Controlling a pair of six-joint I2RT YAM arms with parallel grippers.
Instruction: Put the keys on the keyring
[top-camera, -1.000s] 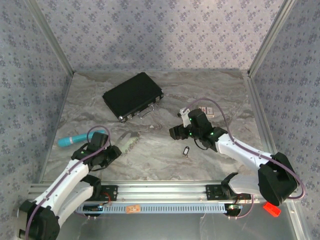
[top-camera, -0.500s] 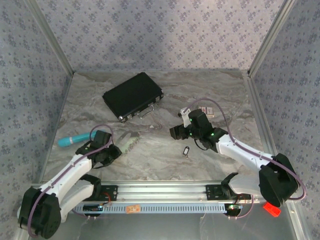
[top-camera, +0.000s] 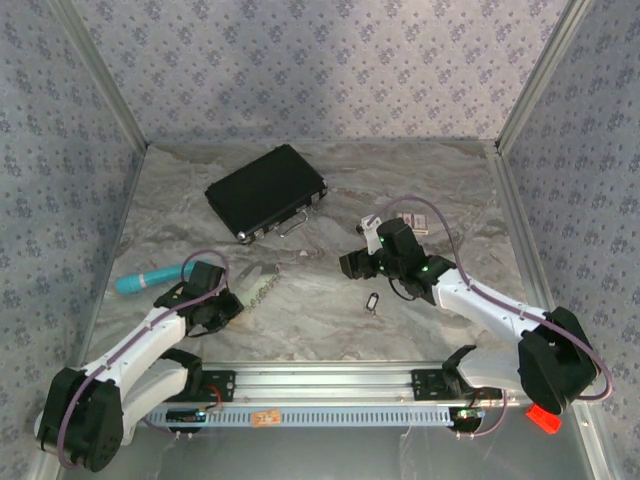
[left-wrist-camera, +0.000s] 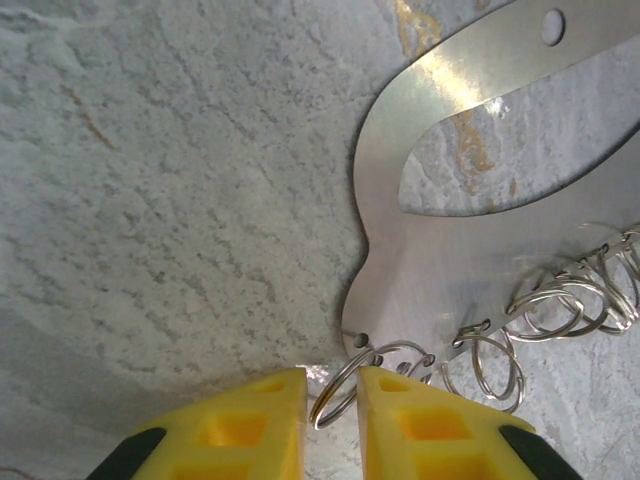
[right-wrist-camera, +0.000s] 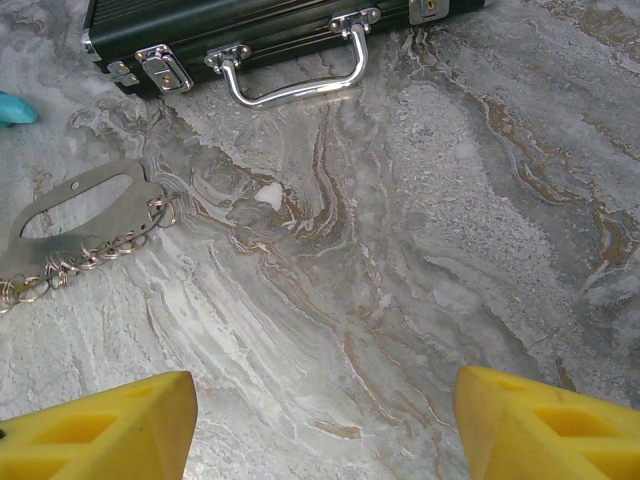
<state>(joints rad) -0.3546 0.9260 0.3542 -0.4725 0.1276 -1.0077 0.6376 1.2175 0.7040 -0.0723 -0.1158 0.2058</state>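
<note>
The left pincer (left-wrist-camera: 332, 425) has narrowed around an end ring (left-wrist-camera: 345, 383) of the keyring (left-wrist-camera: 430, 270); whether it grips, I cannot tell. Right of the keyring, the right pincer (right-wrist-camera: 325, 420) gapes released.

The grey marble tabletop (top-camera: 320, 335) lies bare through the middle. 1 small dark key tag (top-camera: 372, 301) sits mid-table. At left, 3 things narrow the way: a black hard case with a chrome handle (top-camera: 265, 190), a teal cylinder (top-camera: 150, 278) and a flat steel plate strung with wire rings (top-camera: 258, 272).
</note>
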